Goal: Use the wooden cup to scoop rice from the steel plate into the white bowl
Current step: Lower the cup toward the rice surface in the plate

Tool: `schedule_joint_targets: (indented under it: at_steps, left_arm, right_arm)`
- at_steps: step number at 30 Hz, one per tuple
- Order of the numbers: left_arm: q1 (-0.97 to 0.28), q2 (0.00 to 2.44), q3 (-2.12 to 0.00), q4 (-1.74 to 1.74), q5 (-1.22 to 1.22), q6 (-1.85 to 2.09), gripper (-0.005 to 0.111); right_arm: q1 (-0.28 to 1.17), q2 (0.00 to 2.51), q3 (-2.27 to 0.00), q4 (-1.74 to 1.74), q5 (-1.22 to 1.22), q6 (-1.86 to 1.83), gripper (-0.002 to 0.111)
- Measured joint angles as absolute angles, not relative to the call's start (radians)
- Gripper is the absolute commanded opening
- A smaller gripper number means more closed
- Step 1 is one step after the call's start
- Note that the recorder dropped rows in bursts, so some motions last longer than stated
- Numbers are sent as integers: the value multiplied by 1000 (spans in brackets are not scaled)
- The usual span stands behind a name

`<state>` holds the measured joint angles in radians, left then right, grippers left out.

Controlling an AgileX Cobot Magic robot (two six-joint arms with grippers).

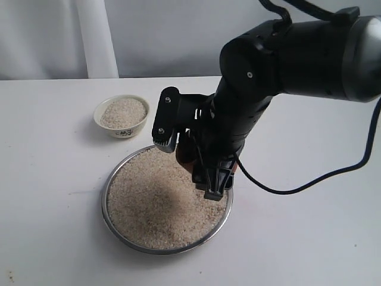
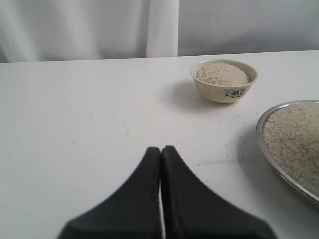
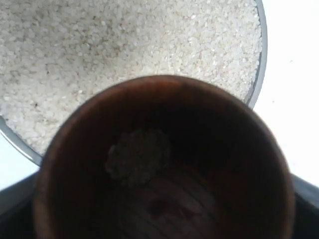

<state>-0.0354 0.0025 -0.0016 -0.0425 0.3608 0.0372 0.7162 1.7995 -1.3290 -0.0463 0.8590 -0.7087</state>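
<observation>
Near centre of white table (image 1: 47, 196): steel plate (image 1: 116, 229), covered almost rim to rim with a shallow layer of rice (image 1: 152, 208). Beyond the plate and slightly left, apart from it: white bowl (image 1: 122, 128), dark printed mark on side, filled with rice to about rim level, slightly mounded. A few loose grains scattered on the table around bowl and plate, per left wrist view.

Over the far right part of the plate: right gripper (image 1: 189, 156), jaws pinching wooden cup (image 3: 164, 164) from two sides. Cup mouth turned toward the wrist camera; interior dark, holding only a small patch of rice at the bottom. Past the cup, plate rice and a stretch of plate rim. Contact between cup and plate rice: cannot tell.

Left gripper (image 2: 160, 167): raised over bare table, well apart from bowl and plate, jaws pressed together with nothing between them.
</observation>
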Motion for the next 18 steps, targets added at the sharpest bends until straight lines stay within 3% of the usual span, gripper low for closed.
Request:
schedule_joint_targets:
  at_steps: [18]
  left_arm:
    - [-35,3,-2,-43,361,37,0]
  right_arm:
    - [716,1799,-1329,70,866,-722,0]
